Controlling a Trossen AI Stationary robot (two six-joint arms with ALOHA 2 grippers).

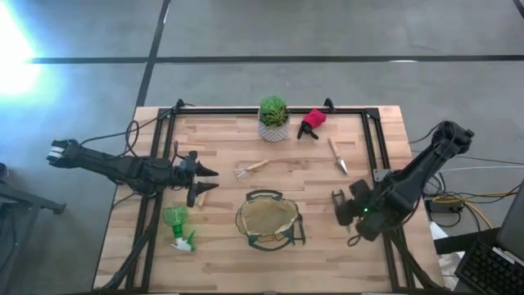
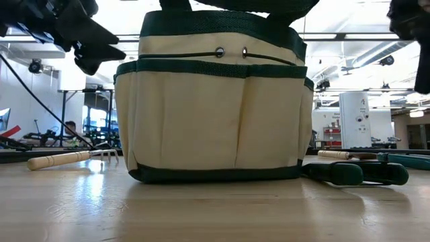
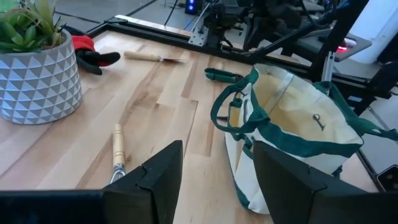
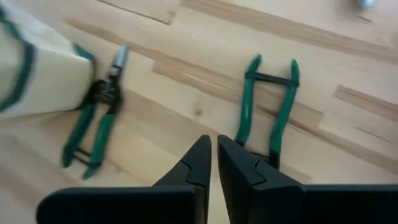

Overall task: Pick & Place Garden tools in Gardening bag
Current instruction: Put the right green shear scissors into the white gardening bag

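- At the worktop's (image 1: 385,254) near centre: cream fabric gardening bag with dark green trim (image 1: 268,220), upright, mouth open; its green handles show in the left wrist view (image 3: 292,134).
- Left end effector (image 1: 201,182) sits just left of the bag, above the boards, fingers (image 3: 163,171) part open, holding nothing.
- Right end effector (image 1: 337,205) is just right of the bag; fingers (image 4: 194,165) nearly closed, narrow gap, nothing between them.
- Two green-handled dark metal pruners lie flat on the boards under the right end effector: one (image 4: 96,118) touching the bag's side, the other (image 4: 268,112) apart from it, handles spread.
- Wooden-handled metal fork (image 1: 250,169) lies behind the bag, between it and the green potted plant in a white patterned pot (image 1: 273,120).
- Wooden-handled trowel (image 1: 337,156) lies right of the fork, well clear of the bag.
- Red-and-black gardening glove (image 1: 311,123) sits just right of the pot at the far edge.
- Green spray bottle (image 1: 178,227) lies on its side, left of the bag.
- Pale wooden piece (image 1: 206,192) beside the left end effector, possibly a dibber; view too poor to confirm.
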